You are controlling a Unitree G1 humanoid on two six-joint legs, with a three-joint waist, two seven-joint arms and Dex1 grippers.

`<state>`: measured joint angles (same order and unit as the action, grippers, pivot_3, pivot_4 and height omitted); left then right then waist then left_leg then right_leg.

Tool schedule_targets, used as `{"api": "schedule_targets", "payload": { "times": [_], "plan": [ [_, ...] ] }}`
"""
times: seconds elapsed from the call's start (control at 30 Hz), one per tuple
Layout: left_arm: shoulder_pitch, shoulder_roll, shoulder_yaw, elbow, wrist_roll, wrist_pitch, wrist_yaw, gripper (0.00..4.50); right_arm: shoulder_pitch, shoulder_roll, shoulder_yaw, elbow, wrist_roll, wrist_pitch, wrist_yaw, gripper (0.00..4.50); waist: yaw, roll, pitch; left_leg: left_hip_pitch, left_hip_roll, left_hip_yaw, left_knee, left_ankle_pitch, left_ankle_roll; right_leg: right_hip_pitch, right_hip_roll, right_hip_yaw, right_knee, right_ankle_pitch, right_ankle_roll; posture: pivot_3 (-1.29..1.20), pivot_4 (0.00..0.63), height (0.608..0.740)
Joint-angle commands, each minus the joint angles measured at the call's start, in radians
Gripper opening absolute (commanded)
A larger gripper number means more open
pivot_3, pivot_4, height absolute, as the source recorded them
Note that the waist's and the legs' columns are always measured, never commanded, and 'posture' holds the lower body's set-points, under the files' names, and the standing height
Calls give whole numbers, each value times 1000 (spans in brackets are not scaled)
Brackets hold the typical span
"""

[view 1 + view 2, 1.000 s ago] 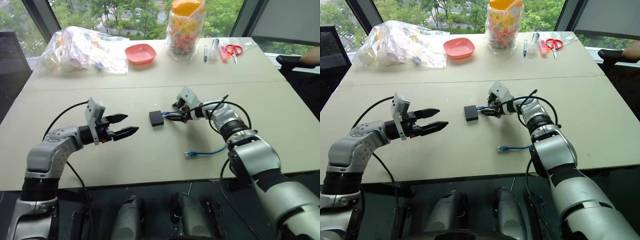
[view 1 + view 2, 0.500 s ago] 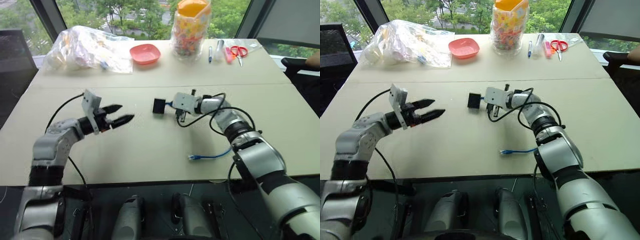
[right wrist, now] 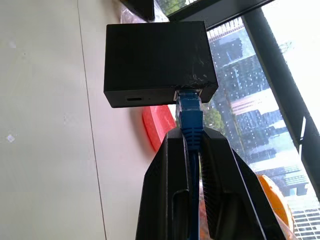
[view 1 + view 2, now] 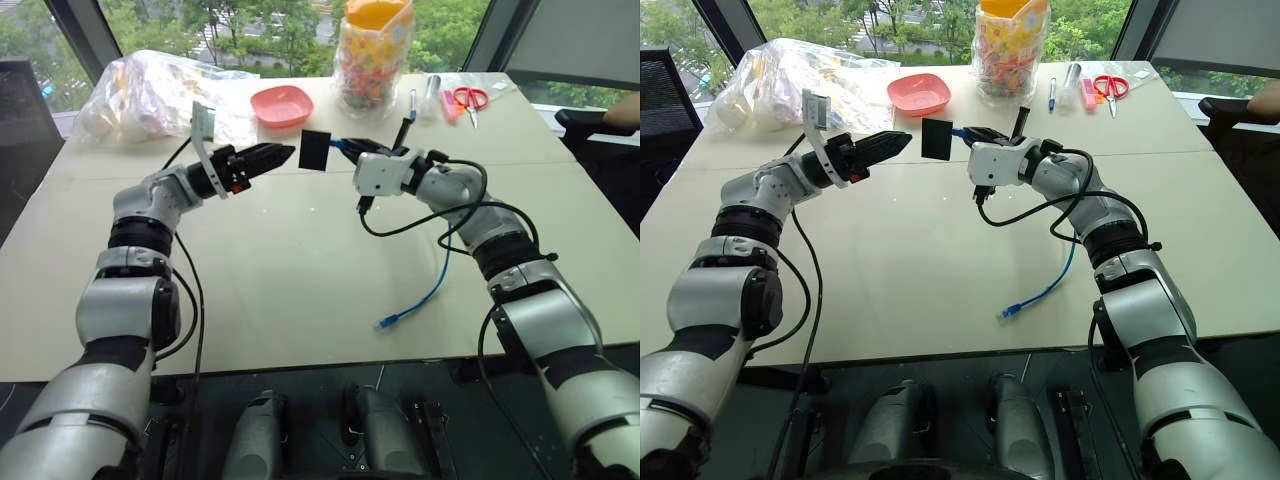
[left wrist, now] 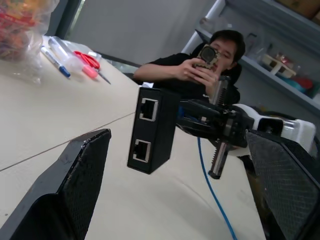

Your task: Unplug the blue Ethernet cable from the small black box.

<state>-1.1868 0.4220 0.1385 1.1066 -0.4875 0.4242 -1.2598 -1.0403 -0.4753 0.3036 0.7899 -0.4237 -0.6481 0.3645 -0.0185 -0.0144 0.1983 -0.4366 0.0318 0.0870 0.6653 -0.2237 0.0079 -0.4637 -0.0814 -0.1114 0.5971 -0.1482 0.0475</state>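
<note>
We see the right gripper (image 4: 970, 134) clamped on the blue Ethernet cable (image 4: 1055, 283), holding the small black box (image 4: 936, 138) above the surface (image 4: 910, 270), facing the left gripper (image 4: 895, 143).

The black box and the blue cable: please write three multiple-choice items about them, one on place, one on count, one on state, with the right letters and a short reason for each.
1. Where is the black box?
A. flat on the table
B. in the air between the two grippers
C. inside the pink bowl

2. How many ports show on the box face toward the left gripper?
A. one
B. two
C. four

3. How is the blue cable at the box?
A. plugged in, with the right gripper shut on it
B. pulled out, lying on the table
C. plugged in, with nothing holding it

Answers:
1 B: the box hangs clear above the table.
2 B: the left wrist view shows two ports, one above the other.
3 A: the plug sits in the box and the fingers pinch the cable just behind it.
</note>
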Motion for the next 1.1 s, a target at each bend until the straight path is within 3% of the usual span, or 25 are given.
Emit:
{"api": "schedule_targets", "payload": {
  "times": [0.03,0.2,0.33,0.57,0.63,0.87,1.0,1.1],
  "plan": [
    [-52,-18,18,51,39,-59,-8,4500,14,-6,-34,-107,39,27,16,21,1,0,0,0,0,0,0,0,0,0,0,0,0,0,0,0,150,740],
    [-78,-40,47,99,62,-99,0,4500,51,-2,-41,-200,56,76,42,21,1,0,0,0,0,0,0,0,0,0,0,0,0,0,0,0,150,740],
    [-89,-41,76,108,59,-77,-27,3432,73,-1,-42,-246,67,101,61,0,1,0,0,0,0,0,0,0,0,0,0,0,0,0,0,0,150,740],
    [-75,-36,79,91,82,-52,-83,591,87,4,-42,-285,73,131,75,0,1,0,0,0,0,0,0,0,0,0,0,0,0,0,0,0,150,740],
    [-72,-37,84,90,85,-52,-77,478,90,3,-41,-289,83,139,92,0,1,0,0,0,0,-1,0,0,0,0,0,0,0,0,0,0,150,740],
    [-51,-38,119,78,68,-26,-62,478,206,-27,-122,-411,176,294,135,3032,5,0,0,0,0,-1,1,0,0,0,0,0,1,0,0,0,150,740],
    [-41,-35,171,70,26,31,-53,478,401,90,-307,-744,650,807,204,3032,6,-1,0,0,1,-4,1,0,0,1,0,-1,0,1,-1,0,150,740],
    [-30,-56,213,50,-12,94,-28,478,478,200,-417,-919,995,1115,150,3032,2,0,0,0,2,-6,2,0,0,1,0,-1,2,2,-4,0,150,740]
  ]
}}
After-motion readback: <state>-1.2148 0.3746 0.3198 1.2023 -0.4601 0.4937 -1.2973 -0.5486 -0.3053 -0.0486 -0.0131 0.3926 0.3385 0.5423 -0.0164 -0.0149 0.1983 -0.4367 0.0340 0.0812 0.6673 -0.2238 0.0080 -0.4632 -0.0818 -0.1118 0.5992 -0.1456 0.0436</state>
